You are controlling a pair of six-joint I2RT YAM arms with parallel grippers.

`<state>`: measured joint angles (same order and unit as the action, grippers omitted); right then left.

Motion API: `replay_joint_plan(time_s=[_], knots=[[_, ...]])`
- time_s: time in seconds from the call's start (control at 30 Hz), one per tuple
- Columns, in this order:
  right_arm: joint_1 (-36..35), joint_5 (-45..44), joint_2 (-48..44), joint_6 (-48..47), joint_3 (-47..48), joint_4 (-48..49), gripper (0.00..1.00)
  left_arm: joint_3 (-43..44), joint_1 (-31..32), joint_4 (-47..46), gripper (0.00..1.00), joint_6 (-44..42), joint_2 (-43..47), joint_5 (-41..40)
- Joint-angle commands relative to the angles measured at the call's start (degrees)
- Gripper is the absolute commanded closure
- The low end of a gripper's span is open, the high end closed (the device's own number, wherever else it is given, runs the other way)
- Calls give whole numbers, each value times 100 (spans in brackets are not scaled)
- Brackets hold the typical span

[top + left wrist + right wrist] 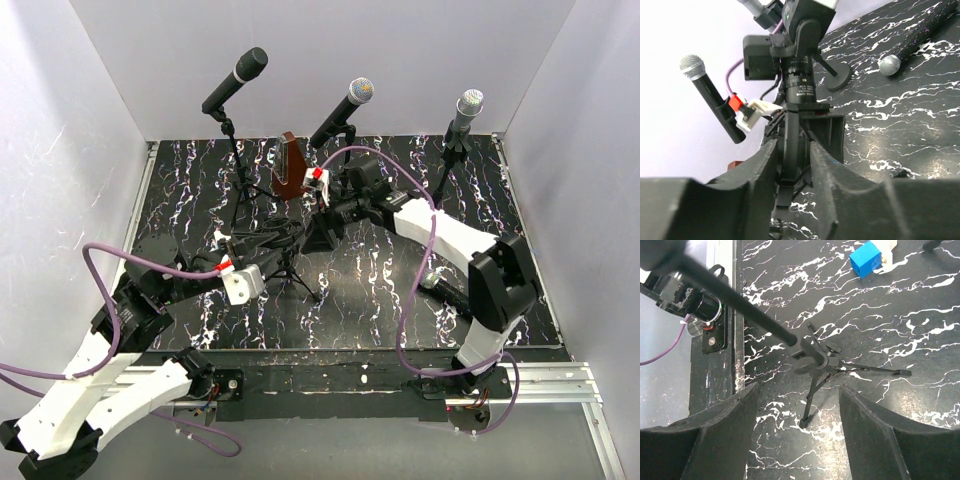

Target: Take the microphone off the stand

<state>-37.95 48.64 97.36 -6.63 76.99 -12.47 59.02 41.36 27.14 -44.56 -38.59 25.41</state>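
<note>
Three microphones stand in clips at the back: a black one (237,80), a middle one (343,112) and a silver-headed one (466,108). The middle microphone (710,97) sits on a tripod stand (295,270). My left gripper (268,243) is high at that stand. Its jaws stand narrowly either side of the stand's upright (790,160), with a thin gap on the right, so the left gripper (792,145) is still open. My right gripper (318,228) hangs open above the tripod (815,365), and nothing lies between the right gripper's (799,390) fingers.
Another microphone (440,285) lies flat on the marbled mat (370,290) at the right. A brown wooden object (290,165) stands behind the middle stand. White walls close the left, back and right sides. Purple cables loop off both arms.
</note>
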Motion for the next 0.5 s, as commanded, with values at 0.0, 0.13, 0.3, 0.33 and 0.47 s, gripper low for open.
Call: replay_joint_plan(time_s=[0.0,0.13,0.3,0.33,0.47], knots=[[-37,356,370,127,553,183,29,127,-14,108,75,-9,-8,-133],[-45,339,626,469,642,403,30,92,-6,81,89,-36,9,-177],[-54,304,828,488,572,351,31,30,-6,20,100,-27,9,-194],[-54,269,854,435,537,316,31,21,-6,-6,100,-18,9,-203],[-72,94,925,365,387,289,32,-5,-6,-94,100,-1,-26,-212]])
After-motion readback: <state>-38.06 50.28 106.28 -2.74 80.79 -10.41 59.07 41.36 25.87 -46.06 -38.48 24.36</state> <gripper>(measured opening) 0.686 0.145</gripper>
